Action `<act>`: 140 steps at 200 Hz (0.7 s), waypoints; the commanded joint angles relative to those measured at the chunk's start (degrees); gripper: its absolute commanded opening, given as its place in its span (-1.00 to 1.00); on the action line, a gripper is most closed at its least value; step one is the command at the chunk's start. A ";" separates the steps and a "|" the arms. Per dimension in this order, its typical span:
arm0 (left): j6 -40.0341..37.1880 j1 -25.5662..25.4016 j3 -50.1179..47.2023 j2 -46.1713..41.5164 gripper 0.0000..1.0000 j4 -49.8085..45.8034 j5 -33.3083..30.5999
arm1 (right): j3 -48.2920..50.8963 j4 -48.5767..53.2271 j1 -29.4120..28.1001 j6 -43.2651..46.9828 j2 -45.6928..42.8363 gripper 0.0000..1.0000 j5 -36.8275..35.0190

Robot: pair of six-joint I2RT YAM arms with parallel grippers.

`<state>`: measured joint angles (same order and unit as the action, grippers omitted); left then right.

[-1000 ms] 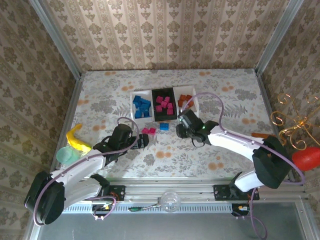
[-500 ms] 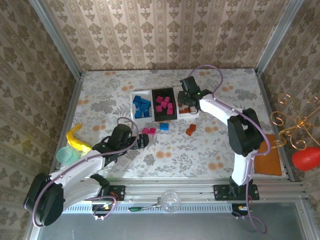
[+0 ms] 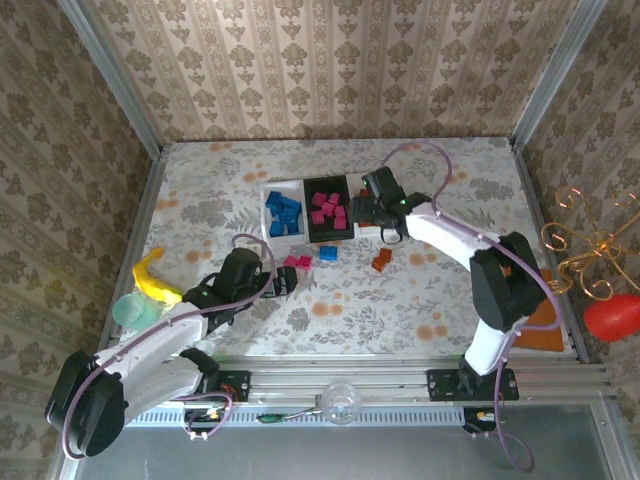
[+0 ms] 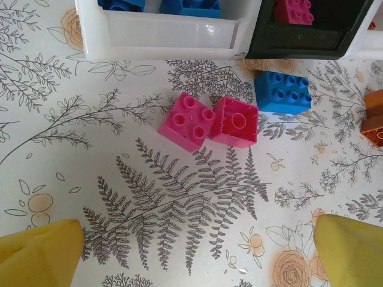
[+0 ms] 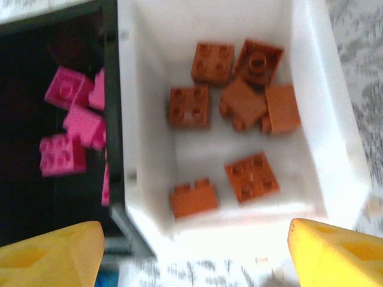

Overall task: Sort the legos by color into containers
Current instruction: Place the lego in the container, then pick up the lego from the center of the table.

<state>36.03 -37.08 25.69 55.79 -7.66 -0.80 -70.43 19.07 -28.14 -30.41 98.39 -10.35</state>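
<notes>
Although well along, with blue, pink and orange legos (image 3: 328, 208) lying in separate containers (image 4: 170, 39) at upper centre of the overhead view, not finished: leaves two touching pink bricks (image 4: 187, 121), a blue brick (image 4: 282, 91) and two orange bricks (image 4: 374, 118) loose just below. Reaching the left gripper (image 4: 197, 251) low over the pink pair, fingers spread wide and empty; stretching the right gripper (image 5: 197, 254) above the orange tray (image 5: 143, 149), likewise parted, holding nothing.
</notes>
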 commanded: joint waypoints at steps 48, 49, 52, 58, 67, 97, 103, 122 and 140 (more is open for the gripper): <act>0.63 0.43 -0.72 0.67 1.00 1.58 0.90 | 16.54 -4.11 -2.79 -10.81 -5.27 0.66 -1.08; 0.62 0.43 -0.72 0.70 1.00 1.59 0.89 | 16.51 -4.12 -2.79 -10.81 -5.16 0.65 -1.03; 0.70 0.47 -0.77 0.64 1.00 1.60 0.89 | 16.47 -4.08 -2.80 -10.81 -4.83 0.65 -0.93; 0.71 0.43 -0.82 0.64 1.00 1.60 0.97 | 16.33 -4.11 -2.80 -10.74 -4.11 0.63 -0.67; 0.71 0.52 -0.82 0.59 1.00 1.61 0.97 | 16.33 -4.36 -2.80 -10.80 -3.26 0.59 0.06; 0.79 0.56 -1.16 -0.45 1.00 0.92 0.73 | 17.50 -5.66 -3.38 -11.11 -2.37 0.47 0.77; 0.80 0.62 -1.33 -0.71 1.00 0.82 0.63 | 17.69 -5.49 -3.64 -11.15 -2.33 0.46 0.73; 0.80 0.87 -1.69 -1.34 1.00 0.73 0.53 | 18.58 -4.71 -4.57 -11.39 -2.13 0.41 0.53; 0.80 1.09 -1.61 -1.30 1.00 0.80 0.71 | 20.11 -4.48 -5.48 -12.24 -2.40 0.36 0.47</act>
<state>36.05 -36.58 24.86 55.31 -7.22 -0.38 -52.73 13.67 -32.34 -40.75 95.29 -10.17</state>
